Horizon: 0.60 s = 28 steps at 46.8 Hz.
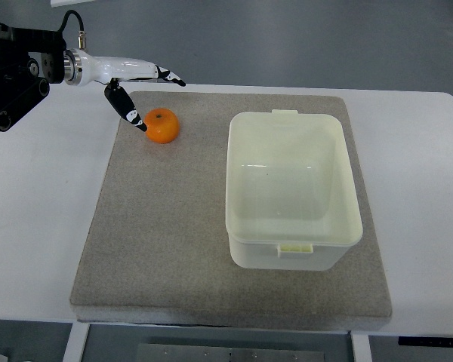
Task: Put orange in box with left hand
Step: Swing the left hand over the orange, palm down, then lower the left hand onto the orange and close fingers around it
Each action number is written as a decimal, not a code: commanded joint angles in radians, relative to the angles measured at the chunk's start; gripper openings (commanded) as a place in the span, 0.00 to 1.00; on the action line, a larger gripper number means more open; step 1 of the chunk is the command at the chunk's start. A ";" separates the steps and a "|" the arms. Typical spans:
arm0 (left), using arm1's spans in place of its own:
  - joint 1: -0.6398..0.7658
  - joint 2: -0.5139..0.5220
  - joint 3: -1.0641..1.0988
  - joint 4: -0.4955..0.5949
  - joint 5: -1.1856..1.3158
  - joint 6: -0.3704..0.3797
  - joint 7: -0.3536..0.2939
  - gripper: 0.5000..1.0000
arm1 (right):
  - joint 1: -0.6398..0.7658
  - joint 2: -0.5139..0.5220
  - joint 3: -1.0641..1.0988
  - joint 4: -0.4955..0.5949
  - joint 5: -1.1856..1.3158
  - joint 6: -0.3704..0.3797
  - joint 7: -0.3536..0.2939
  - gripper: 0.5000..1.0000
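Left hand (136, 84) fingers spread — thumb tip just beside the orange (163, 125), grey mat (166, 226) under both, pale open box (291, 188) to the right — empty

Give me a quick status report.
Left hand open beside orange, not gripping. Orange on mat, box empty. Path clear.

Orange (163, 126) left of box (291, 190)

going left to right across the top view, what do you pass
left hand → orange → box; all over the grey mat on the white table
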 commanded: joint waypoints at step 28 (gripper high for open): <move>0.033 -0.061 0.098 0.060 0.047 0.092 0.000 0.98 | 0.000 0.000 0.000 0.000 0.000 0.001 0.000 0.86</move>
